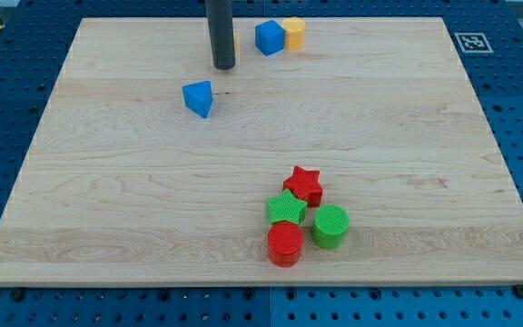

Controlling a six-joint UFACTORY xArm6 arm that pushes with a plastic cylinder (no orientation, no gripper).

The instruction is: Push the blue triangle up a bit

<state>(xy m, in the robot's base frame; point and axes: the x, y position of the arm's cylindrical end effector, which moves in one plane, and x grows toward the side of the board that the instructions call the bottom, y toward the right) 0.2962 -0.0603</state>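
Note:
The blue triangle lies on the wooden board in the upper left part of the view. My tip is the lower end of a dark rod coming down from the view's top. It stands just above and to the right of the blue triangle, with a small gap between them.
A blue cube and a yellow block touch each other near the board's top edge, right of my tip. A red star, green star, red cylinder and green cylinder cluster at the lower middle.

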